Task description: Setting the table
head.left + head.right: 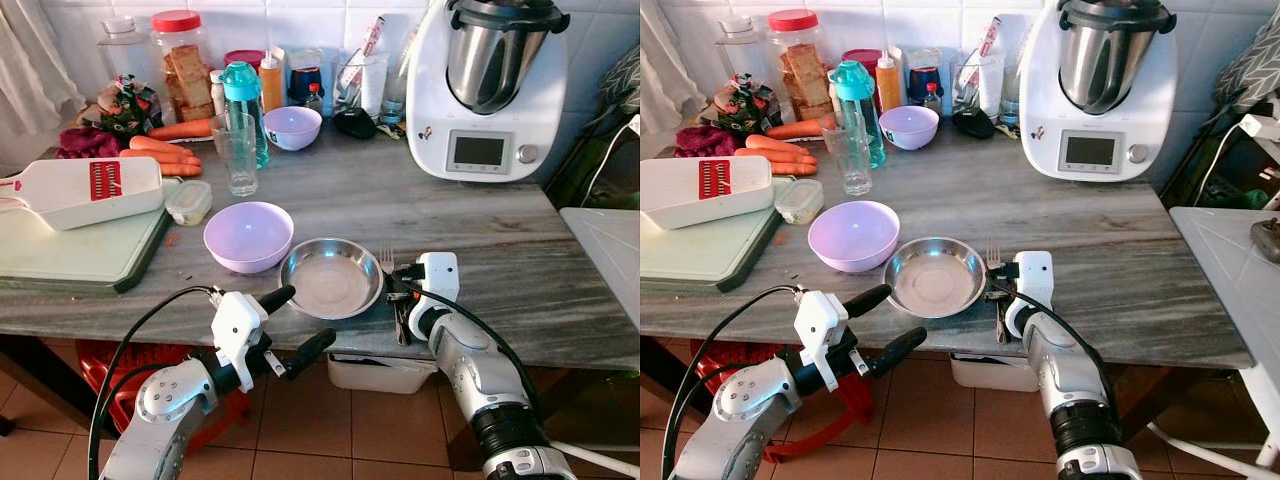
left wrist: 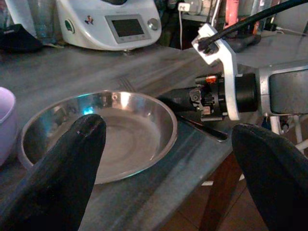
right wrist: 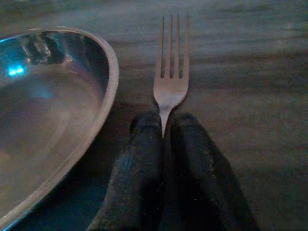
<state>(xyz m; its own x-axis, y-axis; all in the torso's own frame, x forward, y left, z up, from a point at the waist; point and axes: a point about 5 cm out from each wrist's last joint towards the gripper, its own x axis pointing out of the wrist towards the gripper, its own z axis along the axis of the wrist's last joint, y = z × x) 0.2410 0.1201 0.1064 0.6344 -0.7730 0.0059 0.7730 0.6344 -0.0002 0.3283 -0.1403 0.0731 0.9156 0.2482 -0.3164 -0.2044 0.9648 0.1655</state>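
A steel plate (image 1: 332, 277) sits at the front middle of the grey marble table (image 1: 500, 240). Just right of it a fork (image 1: 387, 258) lies flat, tines pointing away from me. My right gripper (image 1: 399, 300) rests at the table's front edge, shut on the fork's handle; the right wrist view has the fork (image 3: 171, 82) emerging from between the closed fingers (image 3: 139, 159), beside the plate's rim (image 3: 108, 72). My left gripper (image 1: 308, 318) hangs open just above and in front of the table edge, left of the plate, holding nothing.
A purple bowl (image 1: 248, 235) stands left of the plate, with a drinking glass (image 1: 238, 155) and a smaller purple bowl (image 1: 292, 127) behind. A cutting board (image 1: 80, 255) with a white slicer (image 1: 80, 190) lies far left. A white kitchen machine (image 1: 488, 90) stands back right.
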